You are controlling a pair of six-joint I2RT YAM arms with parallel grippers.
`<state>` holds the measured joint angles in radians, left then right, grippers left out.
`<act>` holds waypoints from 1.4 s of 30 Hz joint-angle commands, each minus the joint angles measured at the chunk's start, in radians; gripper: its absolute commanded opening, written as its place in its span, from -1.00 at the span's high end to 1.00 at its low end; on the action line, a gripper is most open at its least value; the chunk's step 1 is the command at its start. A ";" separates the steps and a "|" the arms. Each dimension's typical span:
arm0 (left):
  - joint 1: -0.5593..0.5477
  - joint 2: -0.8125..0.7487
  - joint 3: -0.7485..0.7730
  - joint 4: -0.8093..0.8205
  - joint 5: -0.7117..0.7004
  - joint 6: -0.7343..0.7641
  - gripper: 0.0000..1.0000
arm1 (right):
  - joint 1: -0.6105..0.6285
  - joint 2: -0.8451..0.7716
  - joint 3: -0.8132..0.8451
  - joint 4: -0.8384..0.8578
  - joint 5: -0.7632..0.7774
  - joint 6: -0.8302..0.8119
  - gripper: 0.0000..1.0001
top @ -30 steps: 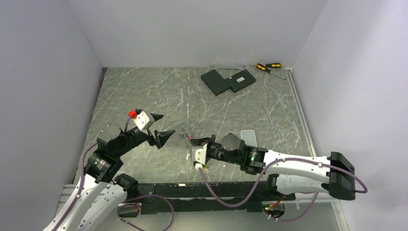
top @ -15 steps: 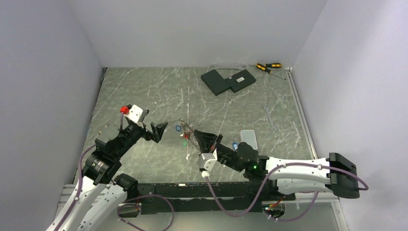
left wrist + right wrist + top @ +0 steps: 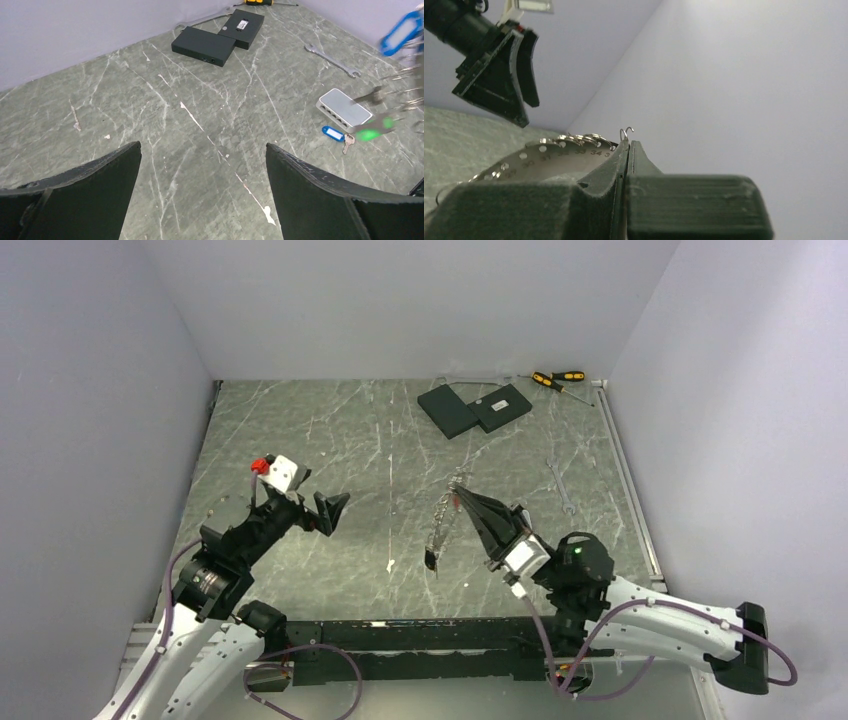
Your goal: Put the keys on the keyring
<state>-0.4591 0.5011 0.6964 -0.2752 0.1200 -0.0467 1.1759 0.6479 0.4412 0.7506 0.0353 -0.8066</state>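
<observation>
The right fingers (image 3: pixel 478 510) are closed tight on the keyring (image 3: pixel 559 156), pinching its numbered edge. Ring held up over the middle of the desk (image 3: pixel 300 430), keys dangling (tags blurred in the left wrist view). The left fingers (image 3: pixel 328 508) are spread wide, empty, well apart from the ring. One blue-tagged key (image 3: pixel 334 133) lies on the desk just beside a pale slab (image 3: pixel 345 107).

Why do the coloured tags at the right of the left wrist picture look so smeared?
Left wrist view: the blue tag and green tag on the keyring are streaked, likely motion blur, while the blue key lying on the table is sharp. Right wrist view: the right pincer, shut on the keyring, is crisp.
</observation>
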 commanded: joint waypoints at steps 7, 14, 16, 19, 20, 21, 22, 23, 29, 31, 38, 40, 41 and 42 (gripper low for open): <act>0.007 -0.004 0.043 0.008 0.119 0.008 -0.93 | -0.015 -0.057 0.093 -0.098 -0.010 0.004 1.00; 0.007 0.073 0.038 0.054 0.134 -0.091 -0.91 | -0.022 0.075 0.147 -0.104 0.260 0.009 1.00; 0.007 0.125 0.062 0.020 0.111 -0.126 -0.89 | -0.037 0.135 0.172 -0.114 0.356 0.036 1.00; 0.007 0.222 0.103 -0.028 0.110 -0.178 -0.89 | -0.130 0.190 0.227 -0.214 0.449 0.149 1.00; 0.007 0.258 0.116 -0.039 0.139 -0.187 -0.85 | -0.169 0.195 0.241 -0.250 0.462 0.195 1.00; 0.007 0.293 0.124 -0.041 0.178 -0.201 -0.83 | -0.206 0.195 0.251 -0.277 0.470 0.241 1.00; 0.007 0.324 0.126 -0.039 0.206 -0.221 -0.81 | -0.234 0.192 0.254 -0.291 0.483 0.278 1.00; 0.007 0.357 0.126 -0.031 0.224 -0.244 -0.81 | -0.261 0.191 0.256 -0.299 0.508 0.308 1.00; -0.032 0.509 0.157 -0.033 0.240 -0.312 -0.63 | -0.386 0.234 0.309 -0.411 0.580 0.383 1.00; -0.067 0.523 0.157 -0.007 0.236 -0.309 -0.61 | -0.426 0.252 0.324 -0.442 0.580 0.383 1.00; -0.309 0.605 0.167 0.112 0.134 -0.194 -0.49 | -0.580 0.268 0.358 -0.567 0.580 0.383 1.00; -0.370 0.664 0.189 0.132 0.107 -0.171 -0.49 | -0.613 0.257 0.364 -0.601 0.580 0.383 1.00; -0.392 0.690 0.195 0.152 0.108 -0.160 -0.48 | -0.625 0.250 0.365 -0.612 0.580 0.383 1.00; -0.409 0.713 0.197 0.172 0.125 -0.140 -0.48 | -0.633 0.244 0.364 -0.620 0.580 0.383 1.00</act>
<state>-0.8032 1.1385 0.8463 -0.2108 0.2752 -0.2638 0.5793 0.9306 0.7418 0.1493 0.5957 -0.4358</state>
